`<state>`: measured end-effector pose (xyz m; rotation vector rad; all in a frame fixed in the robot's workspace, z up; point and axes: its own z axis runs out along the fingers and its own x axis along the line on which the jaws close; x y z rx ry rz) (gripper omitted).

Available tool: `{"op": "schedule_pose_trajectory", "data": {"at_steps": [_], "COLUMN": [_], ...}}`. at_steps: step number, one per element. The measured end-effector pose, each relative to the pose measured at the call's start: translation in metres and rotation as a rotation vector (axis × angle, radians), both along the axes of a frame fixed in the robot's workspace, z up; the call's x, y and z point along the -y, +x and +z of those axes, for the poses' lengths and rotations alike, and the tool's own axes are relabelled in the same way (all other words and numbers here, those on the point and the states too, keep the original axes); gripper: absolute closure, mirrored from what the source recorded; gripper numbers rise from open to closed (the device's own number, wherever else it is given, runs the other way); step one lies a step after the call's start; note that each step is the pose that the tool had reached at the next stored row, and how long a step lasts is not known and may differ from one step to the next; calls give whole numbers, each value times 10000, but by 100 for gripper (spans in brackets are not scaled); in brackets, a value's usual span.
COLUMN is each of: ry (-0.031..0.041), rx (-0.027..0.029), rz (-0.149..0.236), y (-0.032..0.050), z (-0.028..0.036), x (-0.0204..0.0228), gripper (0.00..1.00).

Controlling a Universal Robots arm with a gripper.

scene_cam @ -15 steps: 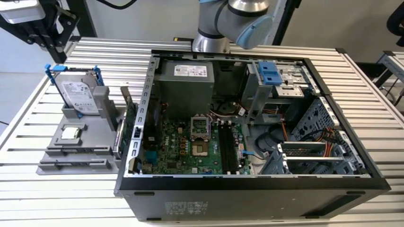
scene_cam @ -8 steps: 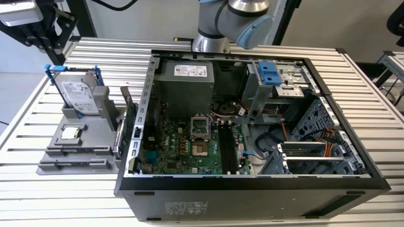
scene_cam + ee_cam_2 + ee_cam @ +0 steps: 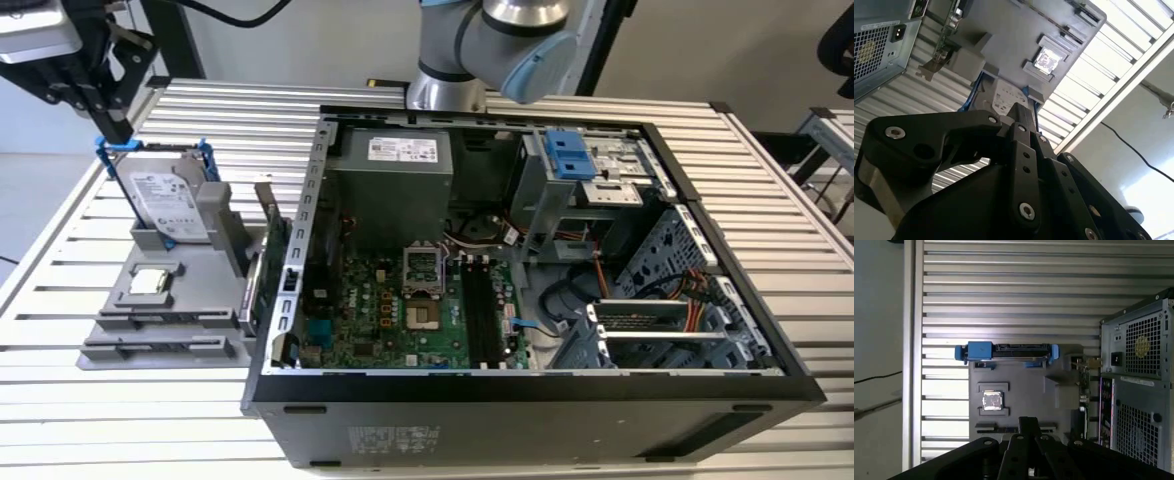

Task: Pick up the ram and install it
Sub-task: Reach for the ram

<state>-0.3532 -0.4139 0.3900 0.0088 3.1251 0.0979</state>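
My gripper point(image 3: 122, 135) hangs at the exterior view's far left, above the table and just over the top of the upright silver hard drive in its blue bracket point(image 3: 166, 200). Its black fingers point(image 3: 1027, 423) look pressed together with nothing between them. The ram point(image 3: 999, 429) appears as a thin dark strip edge-on in the near slot of the grey fixture point(image 3: 1019, 385), partly behind my fingers. In the exterior view the ram point(image 3: 144, 325) is a narrow grey line near the fixture's front. The black memory slots point(image 3: 481, 310) lie on the green motherboard inside the open computer case point(image 3: 534, 385).
A square silver chip point(image 3: 991, 400) sits in the fixture. An upright green expansion card point(image 3: 274, 265) stands between the fixture and the case wall. The arm's base point(image 3: 467, 50) rises behind the case. The slatted metal table point(image 3: 94, 420) ends near the fixture's left.
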Motion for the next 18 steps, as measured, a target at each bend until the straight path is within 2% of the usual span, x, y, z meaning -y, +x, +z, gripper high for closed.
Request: {"op": "schedule_pose_trajectory", "data": {"at_steps": [11,18], "ry": [0,0], "rx": [1,0], "rz": [0,0], "y": [-23,-30], "z": [-4,-5], "x": [84,170], "gripper": [100,100]}}
